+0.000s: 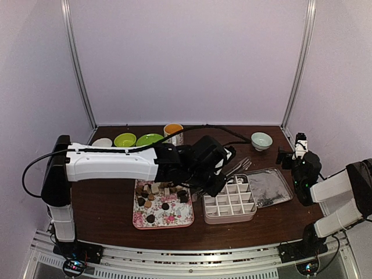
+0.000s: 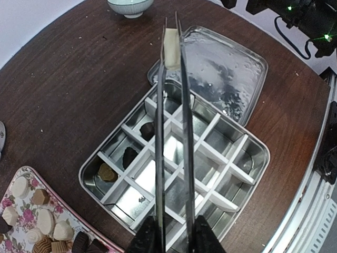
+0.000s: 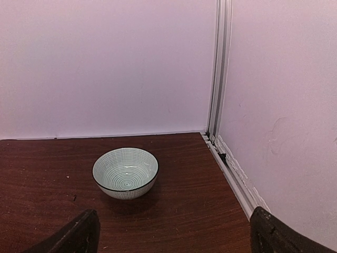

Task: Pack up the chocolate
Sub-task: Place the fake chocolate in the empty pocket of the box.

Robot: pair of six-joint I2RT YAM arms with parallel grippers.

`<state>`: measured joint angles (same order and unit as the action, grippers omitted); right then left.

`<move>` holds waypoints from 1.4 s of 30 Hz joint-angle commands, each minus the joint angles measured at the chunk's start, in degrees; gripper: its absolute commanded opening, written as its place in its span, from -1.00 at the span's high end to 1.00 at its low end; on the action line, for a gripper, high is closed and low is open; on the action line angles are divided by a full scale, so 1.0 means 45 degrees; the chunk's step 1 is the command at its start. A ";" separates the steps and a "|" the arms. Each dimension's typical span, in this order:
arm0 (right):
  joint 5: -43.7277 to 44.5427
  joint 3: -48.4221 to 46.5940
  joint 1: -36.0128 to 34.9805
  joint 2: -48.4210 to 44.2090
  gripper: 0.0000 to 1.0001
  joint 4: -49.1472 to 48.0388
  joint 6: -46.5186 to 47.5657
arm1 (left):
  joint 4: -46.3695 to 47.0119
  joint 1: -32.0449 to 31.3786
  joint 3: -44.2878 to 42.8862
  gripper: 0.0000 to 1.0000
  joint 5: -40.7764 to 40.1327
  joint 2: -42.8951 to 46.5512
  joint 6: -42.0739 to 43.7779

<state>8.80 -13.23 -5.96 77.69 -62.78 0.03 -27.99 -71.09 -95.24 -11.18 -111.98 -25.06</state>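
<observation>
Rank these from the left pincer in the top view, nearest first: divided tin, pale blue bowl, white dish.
1. divided tin: front centre, right beside the left pincer.
2. pale blue bowl: back right of the table.
3. white dish: far back left, past the arm's whole length.

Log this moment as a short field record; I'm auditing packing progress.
left gripper: shut on thin metal tongs
tongs' load: small white chocolate piece pinched at the tips
divided metal tin: three brown chocolates visible in cells
flat silver lid: lying beside the tin
floral rectangular tray: loose chocolates waiting
right gripper: open, empty, facing pale striped bowl
</observation>
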 commanded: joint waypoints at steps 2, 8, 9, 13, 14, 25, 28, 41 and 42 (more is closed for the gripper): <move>0.0076 -0.0162 0.0108 0.0030 -1.00 -0.0013 -0.0007 | 0.0882 0.0016 -0.0413 0.56 -0.0246 -0.0347 0.0471; 0.0072 -0.0170 0.0113 0.0022 -1.00 -0.0013 0.0007 | 0.1397 0.0016 -0.0154 0.57 0.0170 -0.0866 0.0265; 0.0076 -0.0172 0.0113 0.0023 -1.00 -0.0013 0.0004 | 0.1471 0.0016 -0.0101 0.57 0.0188 -0.0931 0.0199; 0.0076 -0.0161 0.0113 0.0026 -1.00 -0.0013 -0.0007 | 0.1493 0.0016 -0.0058 0.57 0.0066 -0.1135 0.0159; 0.0076 -0.0166 0.0113 0.0031 -1.00 -0.0013 -0.0007 | 0.1466 0.0016 -0.0053 0.57 0.0034 -0.1160 0.0149; 0.0074 -0.0176 0.0113 0.0022 -1.00 -0.0013 -0.0007 | 0.1195 0.0016 -0.0170 0.56 0.0230 -0.1638 -0.0105; 0.0073 -0.0180 0.0113 0.0022 -1.00 -0.0023 -0.0006 | 0.1073 0.0019 -0.0180 0.50 0.0209 -0.1747 -0.0315; 0.0060 -0.0176 0.0113 0.0033 -1.00 -0.0010 -0.0007 | 0.0535 0.0036 -0.0211 0.25 -0.0220 -0.1075 -0.0526; 0.0074 -0.0161 0.0108 0.0022 -1.00 -0.0013 -0.0007 | 0.0387 0.0041 -0.0221 0.25 -0.0329 -0.0943 -0.0515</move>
<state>8.82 -13.23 -5.96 77.69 -62.78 0.05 -26.02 -71.09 -95.26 -10.81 -119.90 -27.11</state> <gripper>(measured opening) 0.999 0.375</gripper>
